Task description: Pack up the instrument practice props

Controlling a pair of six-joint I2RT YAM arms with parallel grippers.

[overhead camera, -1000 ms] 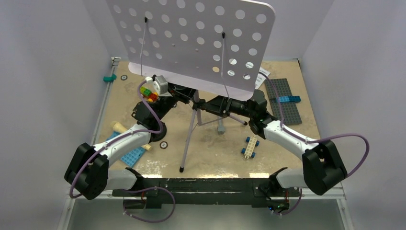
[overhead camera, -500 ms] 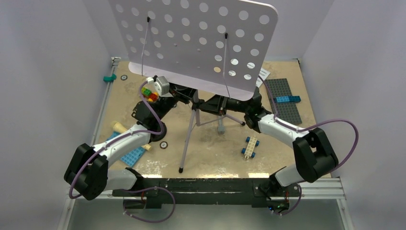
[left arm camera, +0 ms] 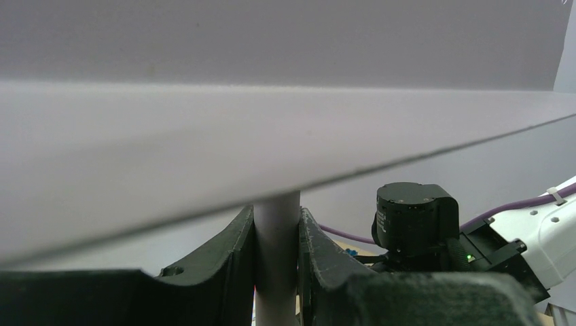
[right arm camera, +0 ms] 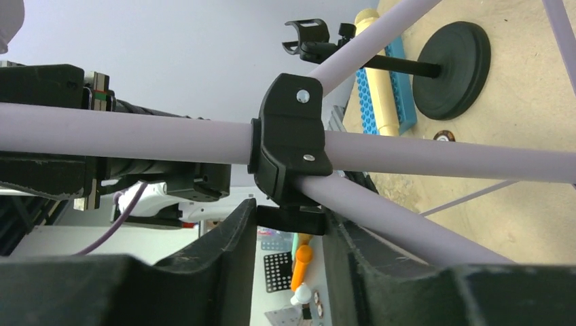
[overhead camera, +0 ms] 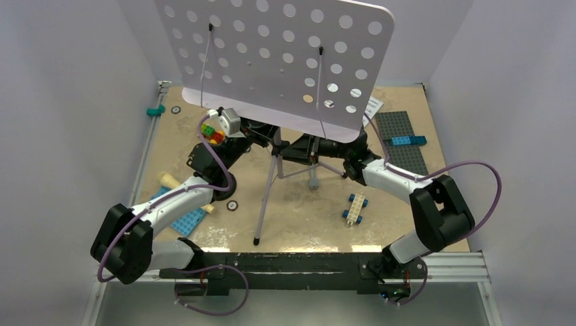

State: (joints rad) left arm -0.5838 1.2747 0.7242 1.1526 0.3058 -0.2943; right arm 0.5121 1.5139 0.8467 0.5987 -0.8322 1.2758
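The lilac perforated music stand stands upright on its tripod mid-table. My left gripper is shut on its pole just under the desk. From the right, my right gripper has its jaws pressed on the black tab of the tripod collar. The black round-base mic stand and the cream-yellow rolling pin lie left of the tripod, partly under my left arm. A white sheet-music page peeks out behind the desk's right corner.
A blue studded plate lies at the near left, and a grey plate with a blue brick at the right. A brick car, stacked coloured bricks and a teal piece also lie about.
My right gripper has narrowed from wide open onto the collar tab, and its elbow has swung inward to the left. The left gripper has kept its grip on the pole.
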